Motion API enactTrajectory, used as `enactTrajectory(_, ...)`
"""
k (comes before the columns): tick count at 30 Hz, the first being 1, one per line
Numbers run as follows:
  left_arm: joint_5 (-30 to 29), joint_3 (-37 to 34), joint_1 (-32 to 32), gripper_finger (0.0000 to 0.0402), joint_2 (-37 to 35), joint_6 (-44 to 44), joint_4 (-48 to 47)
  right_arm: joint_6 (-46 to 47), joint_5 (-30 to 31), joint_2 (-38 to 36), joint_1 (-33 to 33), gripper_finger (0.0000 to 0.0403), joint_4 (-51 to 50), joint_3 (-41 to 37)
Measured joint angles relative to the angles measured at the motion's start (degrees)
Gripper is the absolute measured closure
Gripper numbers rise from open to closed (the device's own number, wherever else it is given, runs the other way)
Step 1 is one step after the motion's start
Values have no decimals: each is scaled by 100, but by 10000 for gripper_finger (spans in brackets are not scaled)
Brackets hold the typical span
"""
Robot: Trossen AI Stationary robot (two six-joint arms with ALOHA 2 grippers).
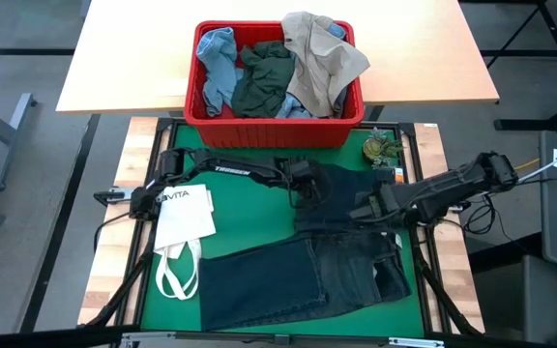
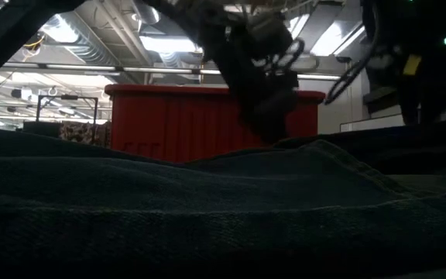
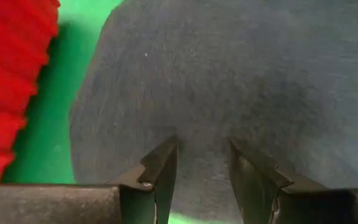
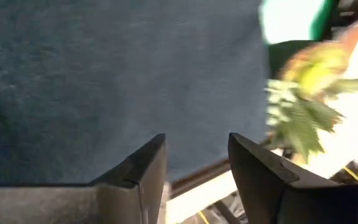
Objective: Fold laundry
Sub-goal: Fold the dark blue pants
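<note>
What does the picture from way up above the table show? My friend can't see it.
Dark navy jeans lie spread on a green table while the left gripper and right gripper reach down onto their upper part. Behind sits a red basket of clothes, and a white tote bag lies left.

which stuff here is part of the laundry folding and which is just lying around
Part of the job:
dark jeans on the green mat
clothes in the red basket: light blue piece, dark green-grey piece, beige piece

Lying about:
white tote bag
small green plant
</note>
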Motion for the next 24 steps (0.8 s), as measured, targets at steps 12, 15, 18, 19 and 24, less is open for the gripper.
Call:
enactTrajectory(12,3,-590,268,266,263,10,430,-287,-623,15,-56,230,944,-888)
enactTrajectory(15,6,-481,268,266,223,15,242,-288,-625,5,-56,230,802,-878)
enactTrajectory(18,28,-299,247,266,125,27,-9,-286,-677,-9,-56,230,611,-753)
enactTrajectory(19,20,-244,246,266,73,28,-56,-287,-675,-9,-56,230,525,-681)
enactTrajectory(24,46,137,155,266,-203,29,-494,-286,-550,-9,-54,230,-85,-170)
